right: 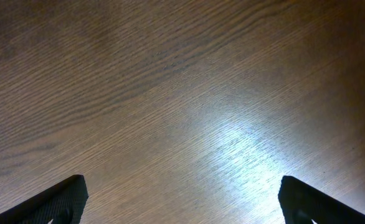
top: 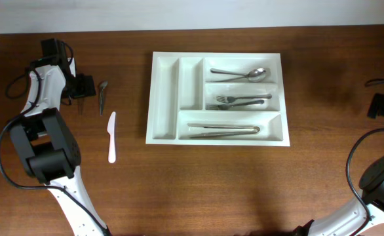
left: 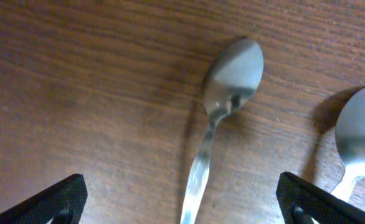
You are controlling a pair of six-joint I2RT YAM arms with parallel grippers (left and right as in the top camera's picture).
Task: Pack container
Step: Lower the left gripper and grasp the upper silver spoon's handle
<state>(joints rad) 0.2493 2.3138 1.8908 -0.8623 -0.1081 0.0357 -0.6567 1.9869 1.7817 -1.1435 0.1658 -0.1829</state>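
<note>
The left gripper (left: 182, 202) is spread wide and grips nothing, its black fingertips (left: 52, 199) either side of a silver metal spoon (left: 232, 81) on the brown wooden table (left: 76, 93); a second metal spoon (left: 360, 134) lies just beside, a white plastic knife (top: 112, 136) near. The right gripper (right: 182, 202) also gapes wide, holding nothing, over bare wood. The large white rectangular plastic cutlery tray (top: 218, 58) sits mid-table between both arms; metal cutlery (top: 238, 100) lies in its three long compartments.
</note>
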